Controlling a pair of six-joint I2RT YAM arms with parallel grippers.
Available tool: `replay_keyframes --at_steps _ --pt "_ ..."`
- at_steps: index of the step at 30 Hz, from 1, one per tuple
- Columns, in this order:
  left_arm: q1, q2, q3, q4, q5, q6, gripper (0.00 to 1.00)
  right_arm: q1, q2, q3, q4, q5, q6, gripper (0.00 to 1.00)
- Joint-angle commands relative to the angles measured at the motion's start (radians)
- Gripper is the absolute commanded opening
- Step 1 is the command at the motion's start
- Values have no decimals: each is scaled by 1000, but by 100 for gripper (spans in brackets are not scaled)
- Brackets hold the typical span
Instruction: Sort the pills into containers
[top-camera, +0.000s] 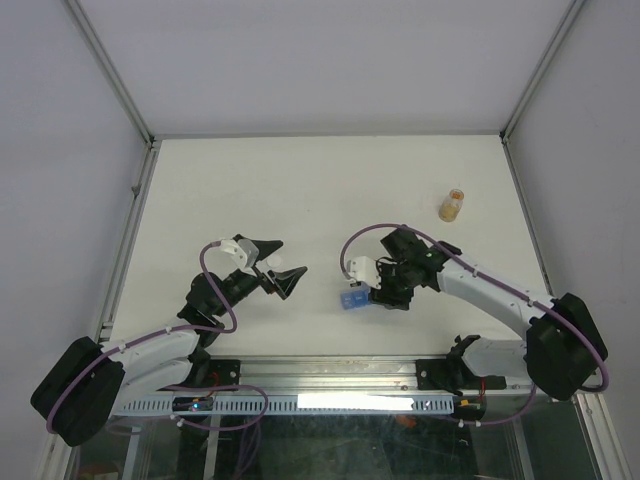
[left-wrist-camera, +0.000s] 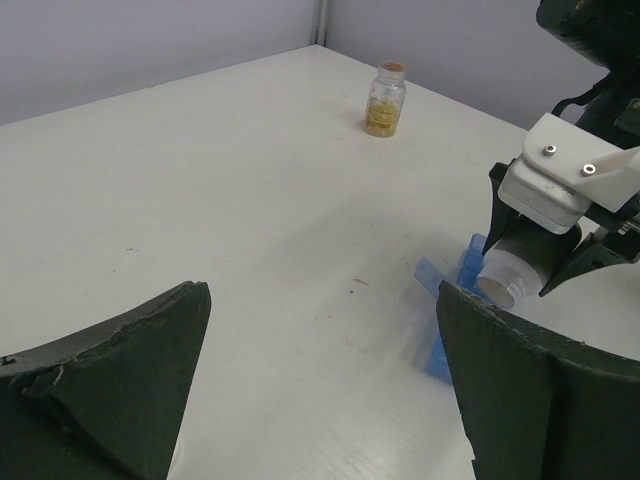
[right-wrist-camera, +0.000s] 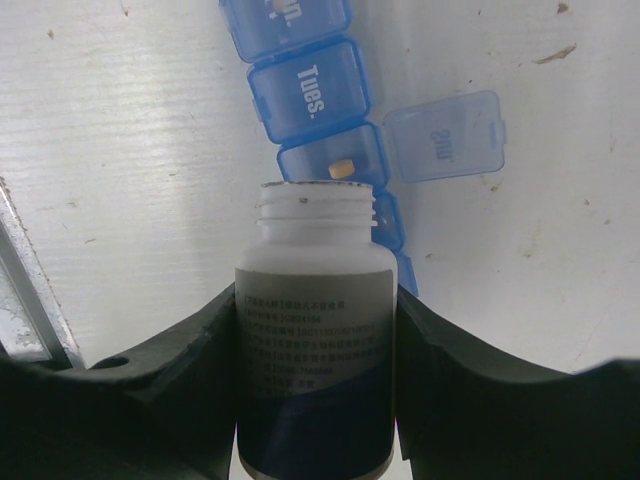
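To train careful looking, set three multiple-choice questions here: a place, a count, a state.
1. Where on the table is the small jar? A near edge; B centre; C right side, alone.
2. How many pills lie in the pill box's open cell? A none; B one; C three.
3. The white bottle is: A uncapped, held by the right gripper; B capped, standing; C lying loose.
Answers: C, it stands apart at the right; B, a single pill shows; A, its mouth is open between the fingers.
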Motion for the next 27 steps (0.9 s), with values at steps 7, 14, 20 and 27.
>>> replay_keyframes --at_steps 7,14,20,27 --pt "-5 -1 32 35 20 28 99 -36 -32 44 24 -140 53 2" --pt "-6 45 83 -12 37 36 99 -127 -107 25 82 -288 71 5" --pt "-6 68 110 -37 51 37 99 -180 -213 9 128 -346 85 5" --pt "-6 102 152 -75 53 38 99 -187 -267 14 162 -325 127 5"
